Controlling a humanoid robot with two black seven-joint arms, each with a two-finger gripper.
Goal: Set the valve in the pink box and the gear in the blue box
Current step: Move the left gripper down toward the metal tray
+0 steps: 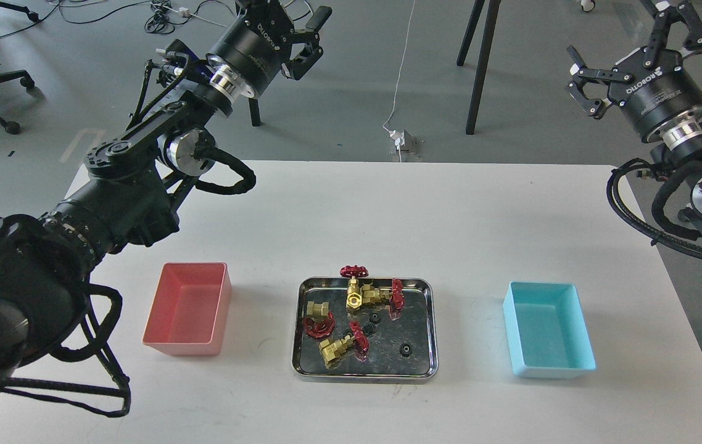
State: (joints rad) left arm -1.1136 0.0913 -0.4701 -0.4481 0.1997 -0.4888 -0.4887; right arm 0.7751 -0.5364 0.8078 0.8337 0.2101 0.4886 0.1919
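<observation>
Looking down from the robot's head, the view takes in a white rectangular table (351, 209) filling the lower two thirds of the frame, with grey floor beyond it.

At the centre of the table lies a shiny steel tray (364, 370) with rounded corners. Four small brass-gold valves with red spoked handwheels rest inside it. One valve (355, 288) stands at the tray's upper edge, its handwheel on top. A second valve (383, 295) lies just right of it, touching it. A third valve (317, 316) lies at the tray's left side, and a fourth valve (340, 346) lies lower down, near the tray's bottom left. Tiny black toothed gears sit among them: one gear (406, 349) lies alone in the tray's lower right, another gear (375, 318) sits near the middle, and a few more cluster beside the fourth valve, too dark to count.

A salmon-pink rectangular plastic box (169, 345) sits left of the tray, well apart from it, with nothing inside. A light cyan-blue rectangular plastic box (579, 370) sits right of the tray, also well apart and holding nothing.

The left gripper (311, 34) hangs in the upper left of the frame, over the floor beyond the table, fingers spread apart and holding nothing. The right gripper (635, 46) hangs in the upper right, also beyond the table, fingers spread wide and holding nothing.
</observation>
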